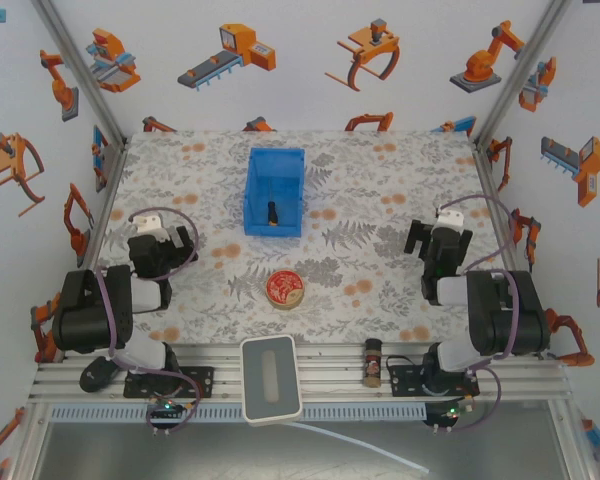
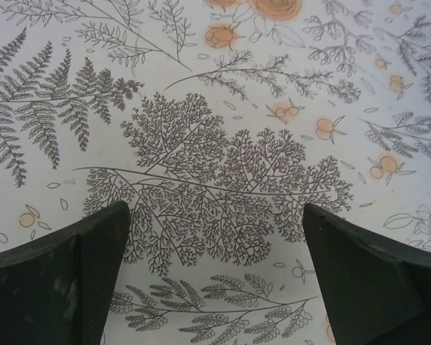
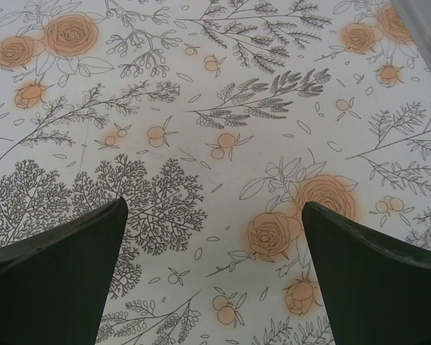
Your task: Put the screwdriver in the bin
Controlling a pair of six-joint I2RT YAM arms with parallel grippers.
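The bright blue bin (image 1: 276, 160) stands at the table's middle back. Inside it lies the small screwdriver (image 1: 272, 212), black-handled with an orange band, near the bin's front wall. My left gripper (image 1: 160, 238) rests over the table's left side, away from the bin; in the left wrist view it (image 2: 215, 215) is open with just floral cloth between its fingers (image 2: 65, 277). My right gripper (image 1: 437, 243) hangs over the right side; in the right wrist view it (image 3: 214, 212) is open too, nothing between its fingers (image 3: 377, 266).
A round red tin (image 1: 284, 290) sits in front of the bin near the table's middle. A small brown spice bottle (image 1: 373, 362) lies on the near metal rail. Metal frame posts and printed walls enclose the table on both sides.
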